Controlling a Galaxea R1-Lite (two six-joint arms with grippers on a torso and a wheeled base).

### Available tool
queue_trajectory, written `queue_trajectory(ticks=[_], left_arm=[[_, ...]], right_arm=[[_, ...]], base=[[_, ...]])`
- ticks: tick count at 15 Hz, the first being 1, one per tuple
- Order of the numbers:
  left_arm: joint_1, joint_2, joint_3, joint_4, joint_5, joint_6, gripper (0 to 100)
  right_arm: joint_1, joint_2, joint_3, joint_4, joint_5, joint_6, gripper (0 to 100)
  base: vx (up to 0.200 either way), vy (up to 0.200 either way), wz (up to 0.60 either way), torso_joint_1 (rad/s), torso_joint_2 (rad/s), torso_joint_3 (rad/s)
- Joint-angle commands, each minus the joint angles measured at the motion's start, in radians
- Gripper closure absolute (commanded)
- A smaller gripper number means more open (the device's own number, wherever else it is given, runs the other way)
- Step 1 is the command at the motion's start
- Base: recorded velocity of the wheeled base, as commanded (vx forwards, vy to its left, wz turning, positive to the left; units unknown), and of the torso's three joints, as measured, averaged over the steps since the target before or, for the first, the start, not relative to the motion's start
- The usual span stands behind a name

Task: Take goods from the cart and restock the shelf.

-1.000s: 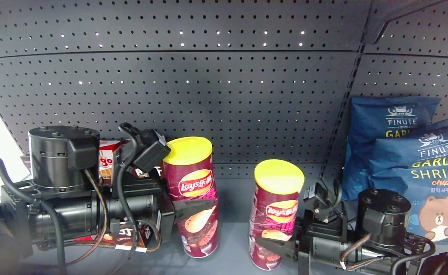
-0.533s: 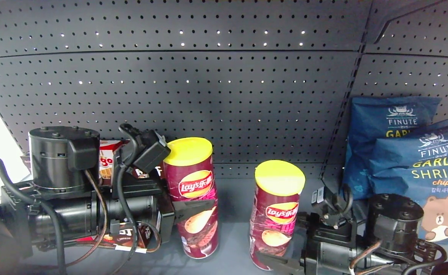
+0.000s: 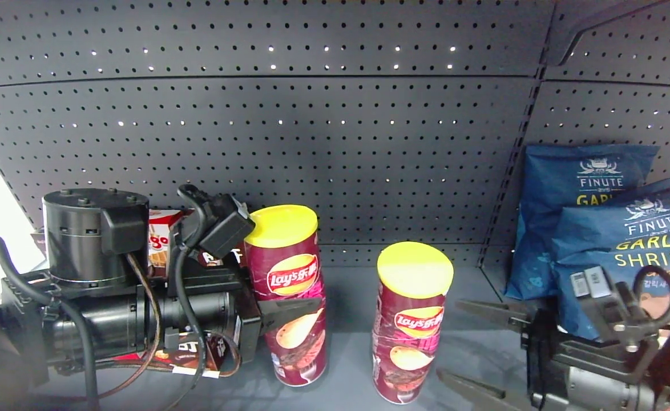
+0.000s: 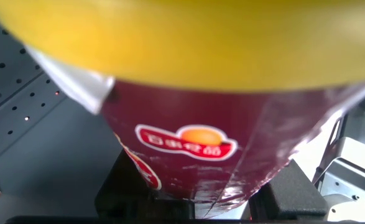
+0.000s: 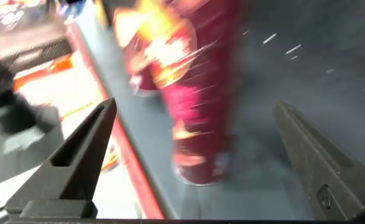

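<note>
Head view: we found the left gripper [image 3: 302,303] clamped around the upright left can [image 3: 283,257] on the shelf [image 3: 346,299], while the right gripper [image 3: 452,341], spread wide and empty, sat just right of the upright right can [image 3: 412,319], not touching it.

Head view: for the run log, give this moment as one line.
left gripper: jaws shut on maroon cylindrical chip can with yellow lid | right gripper: jaws open, second such can ahead | both cans upright on grey shelf
</note>
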Motion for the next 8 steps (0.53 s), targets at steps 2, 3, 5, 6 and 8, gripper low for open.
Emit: queue_trajectory(ticks=[2,3,5,6,8], left_arm=[[0.000,-0.001,0.002,0.000,-0.001,0.000,100],[0.000,-0.001,0.000,0.000,-0.002,0.000,100],[0.000,0.001,0.000,-0.002,-0.002,0.000,100],[0.000,0.001,0.005,-0.002,-0.004,0.000,100],[0.000,0.004,0.000,0.000,-0.004,0.000,100]], right_arm=[[-0.190,-0.244,0.002,0.059,-0.041,-0.002,0],[-0.219,-0.276,0.005,0.068,-0.081,-0.002,0],[-0.296,-0.391,0.041,0.128,-0.173,-0.003,0],[-0.322,-0.417,0.060,0.145,-0.180,-0.003,0],[-0.409,-0.502,0.117,0.157,-0.186,-0.003,0]], base=[[0.000,0.000,0.00,0.000,0.00,0.000],[0.000,0.000,0.00,0.000,0.00,0.000],[0.000,0.000,0.00,0.000,0.00,0.000],[0.000,0.000,0.00,0.000,0.00,0.000],[0.000,0.000,0.00,0.000,0.00,0.000]])
